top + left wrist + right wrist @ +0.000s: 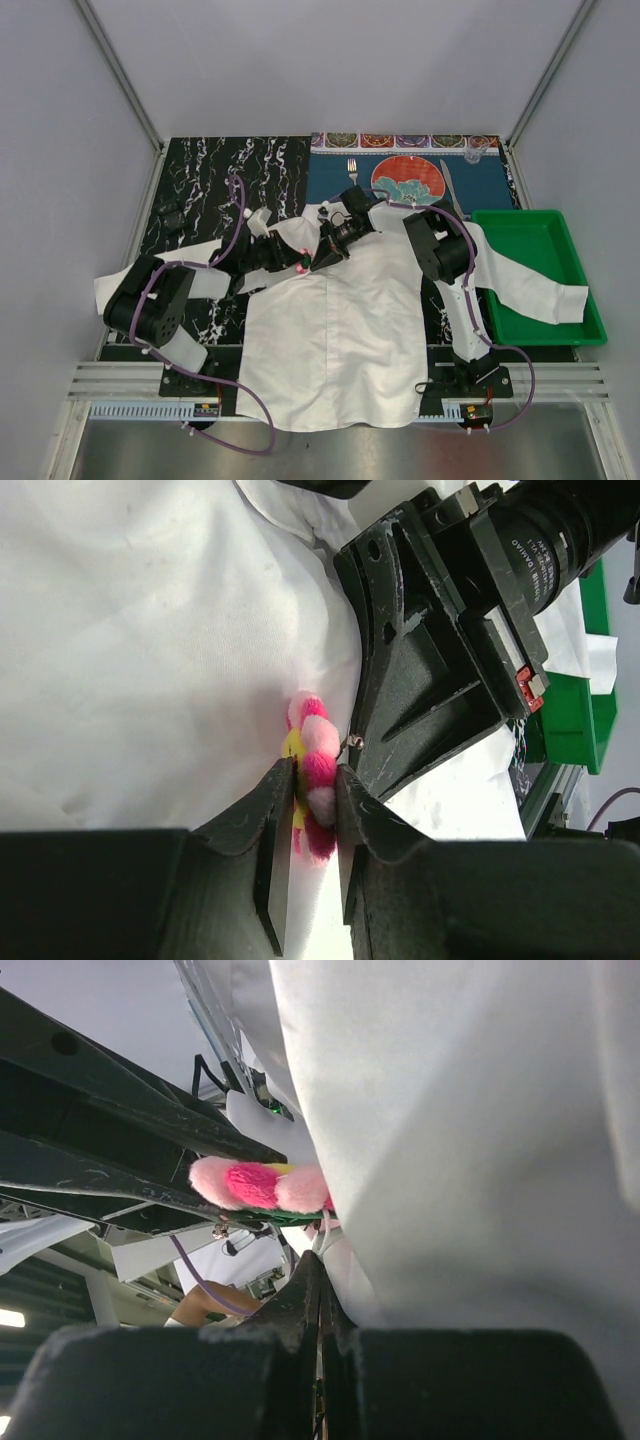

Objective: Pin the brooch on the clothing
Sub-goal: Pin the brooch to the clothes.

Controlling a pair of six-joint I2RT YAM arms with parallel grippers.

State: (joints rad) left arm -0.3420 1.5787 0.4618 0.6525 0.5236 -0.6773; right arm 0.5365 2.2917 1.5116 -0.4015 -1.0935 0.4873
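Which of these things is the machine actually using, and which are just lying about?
In use: brooch, white shirt.
Lying about: plate, fork, knife, green tray.

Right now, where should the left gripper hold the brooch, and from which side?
By the soft petals, one finger on each flat face. The brooch stands edge-on against the shirt, so come in along the fabric from where the left gripper sits; it grips that way now.
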